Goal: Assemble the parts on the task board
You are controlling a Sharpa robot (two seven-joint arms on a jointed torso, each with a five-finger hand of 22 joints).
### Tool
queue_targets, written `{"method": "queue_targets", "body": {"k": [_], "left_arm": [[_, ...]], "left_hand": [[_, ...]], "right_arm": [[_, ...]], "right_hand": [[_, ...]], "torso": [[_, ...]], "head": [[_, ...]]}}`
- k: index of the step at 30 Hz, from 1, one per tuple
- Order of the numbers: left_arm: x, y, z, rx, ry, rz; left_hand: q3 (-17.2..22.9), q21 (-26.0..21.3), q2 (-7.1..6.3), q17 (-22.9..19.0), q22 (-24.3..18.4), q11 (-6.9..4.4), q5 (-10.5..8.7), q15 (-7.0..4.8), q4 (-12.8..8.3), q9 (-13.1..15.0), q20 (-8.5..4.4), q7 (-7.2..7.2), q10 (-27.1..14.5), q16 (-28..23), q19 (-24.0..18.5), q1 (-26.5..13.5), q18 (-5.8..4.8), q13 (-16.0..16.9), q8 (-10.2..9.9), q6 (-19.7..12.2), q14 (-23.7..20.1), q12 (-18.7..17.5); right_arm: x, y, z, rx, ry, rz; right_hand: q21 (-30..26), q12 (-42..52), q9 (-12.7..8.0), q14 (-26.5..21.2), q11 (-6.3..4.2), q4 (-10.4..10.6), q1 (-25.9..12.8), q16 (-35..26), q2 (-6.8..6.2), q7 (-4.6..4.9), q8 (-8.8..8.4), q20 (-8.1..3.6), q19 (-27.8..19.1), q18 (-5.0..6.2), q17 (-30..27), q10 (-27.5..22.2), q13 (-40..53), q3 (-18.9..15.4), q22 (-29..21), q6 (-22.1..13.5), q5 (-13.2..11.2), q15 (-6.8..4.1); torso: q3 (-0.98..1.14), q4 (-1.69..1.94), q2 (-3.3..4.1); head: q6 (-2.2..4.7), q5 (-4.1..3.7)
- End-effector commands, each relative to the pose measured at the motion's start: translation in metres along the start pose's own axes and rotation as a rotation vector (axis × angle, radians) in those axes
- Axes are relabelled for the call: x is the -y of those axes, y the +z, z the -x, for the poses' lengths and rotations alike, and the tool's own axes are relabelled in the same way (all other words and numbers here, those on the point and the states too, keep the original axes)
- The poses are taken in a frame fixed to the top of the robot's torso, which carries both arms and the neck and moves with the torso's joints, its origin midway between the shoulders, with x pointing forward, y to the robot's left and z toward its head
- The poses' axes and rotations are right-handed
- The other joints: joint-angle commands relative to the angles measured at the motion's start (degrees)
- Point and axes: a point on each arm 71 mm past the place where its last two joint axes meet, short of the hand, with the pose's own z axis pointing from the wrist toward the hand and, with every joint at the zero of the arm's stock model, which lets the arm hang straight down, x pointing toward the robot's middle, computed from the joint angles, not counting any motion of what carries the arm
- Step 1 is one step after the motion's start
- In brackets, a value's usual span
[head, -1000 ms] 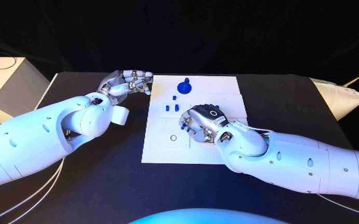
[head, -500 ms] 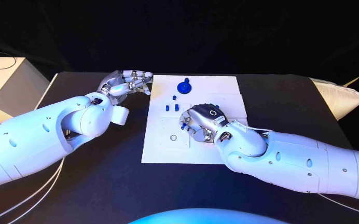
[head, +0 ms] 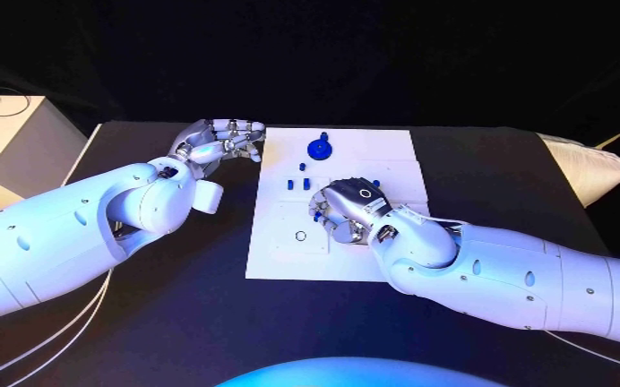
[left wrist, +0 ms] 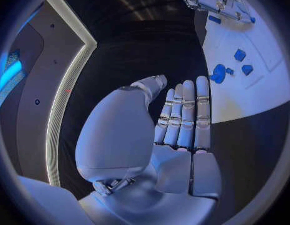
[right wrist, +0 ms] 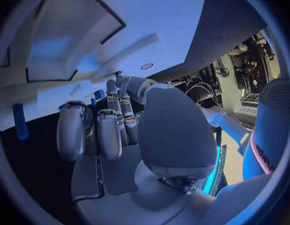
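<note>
progress: early, blue parts loose on task board | right robot hand curled over board, grasp unclear | left robot hand open, empty, above counter

A flat white rectangular task board lies on the black table. The silver right hand is curled over the board's middle. The silver left hand hovers beside its far left corner, near a round blue part.
</note>
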Motion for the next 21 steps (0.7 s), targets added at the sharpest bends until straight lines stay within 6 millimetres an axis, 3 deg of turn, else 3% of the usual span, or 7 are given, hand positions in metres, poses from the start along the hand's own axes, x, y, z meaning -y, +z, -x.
{"method": "queue_targets", "body": {"k": [1,9,12,17,21], "left_arm": [[0.0009,-0.0001,-0.0017,-0.010,-0.008,-0.004],[0.0010,-0.0003,-0.0014,-0.010,-0.007,-0.003],[0.0011,-0.0004,-0.0012,-0.009,-0.007,-0.003],[0.0010,-0.0005,-0.0009,-0.008,-0.007,-0.002],[0.0008,-0.0004,-0.0006,-0.006,-0.007,-0.001]], "left_hand": [[-0.4,-0.3,-0.03,-0.1,-0.1,0.08,0.03,0.10,0.0,-0.1,0.10,0.15,-0.5,-0.2,0.3,0.4,0.70,-0.1,-0.4,-0.4,0.4,-0.2],[-0.5,-0.4,0.04,-0.1,-0.2,0.10,0.04,0.12,0.0,-0.1,0.13,0.16,-0.6,-0.4,0.3,0.6,0.72,-0.1,-0.4,-0.4,0.3,-0.2],[-0.5,-0.4,0.04,-0.1,-0.2,0.10,0.04,0.12,0.0,-0.1,0.13,0.16,-0.6,-0.4,0.3,0.6,0.72,-0.1,-0.4,-0.4,0.3,-0.2],[-0.5,-0.4,0.04,-0.1,-0.2,0.10,0.04,0.12,0.0,-0.1,0.13,0.16,-0.6,-0.4,0.3,0.6,0.72,-0.1,-0.4,-0.4,0.3,-0.2],[-0.6,-0.5,0.11,-0.1,-0.2,0.10,0.04,0.12,0.1,-0.1,0.14,0.17,-0.6,-0.4,0.4,0.6,0.72,-0.1,-0.4,-0.4,0.4,-0.1]], "right_arm": [[-0.0008,0.0000,-0.0056,-0.062,-0.024,0.012],[-0.0003,0.0001,-0.0070,-0.080,-0.033,0.008],[-0.0003,0.0000,-0.0071,-0.080,-0.026,0.015],[-0.0005,-0.0005,-0.0065,-0.071,-0.010,0.027],[-0.0008,-0.0017,-0.0048,-0.054,0.004,0.033]], "right_hand": [[-0.2,0.3,0.1,3.6,-1.74,-0.3,-0.2,0.1,0.55,-0.01,0.18,-0.42,1.8,-0.50,3.4,2.3,0.1,0.0,4.5,0.3,0.2,-0.23],[-0.7,0.2,0.2,3.5,-1.65,-0.3,-0.7,-0.1,0.40,0.10,0.11,-0.39,1.7,-0.40,3.1,2.1,0.0,-0.1,4.2,0.1,0.0,-0.16],[-1.0,0.0,-0.1,3.4,-0.85,-0.1,-2.8,-0.2,-1.12,0.87,-1.28,0.06,1.5,-0.41,2.8,-0.1,-0.9,-1.4,4.1,-2.1,0.9,0.52],[-3.6,-0.1,-0.6,3.1,-0.15,1.4,-6.1,-1.0,-4.06,0.54,-3.53,0.72,0.8,0.13,1.5,-5.1,-2.8,-4.7,2.4,-5.2,-0.6,1.14],[-6.2,0.1,-1.0,2.8,0.49,1.7,-5.3,-1.6,-3.65,0.26,-4.81,1.26,0.3,0.59,0.4,-9.1,-4.2,-9.3,0.8,-6.3,-1.0,1.64]], "torso": [[-0.03,-0.04,0.00],[0.00,-0.06,-0.03],[0.02,-0.08,-0.04],[0.04,-0.11,-0.05],[0.04,-0.09,-0.05]], "head": [[-0.14,0.11],[-0.33,0.13],[-0.34,0.15],[-0.29,0.19],[-0.15,0.13]]}}
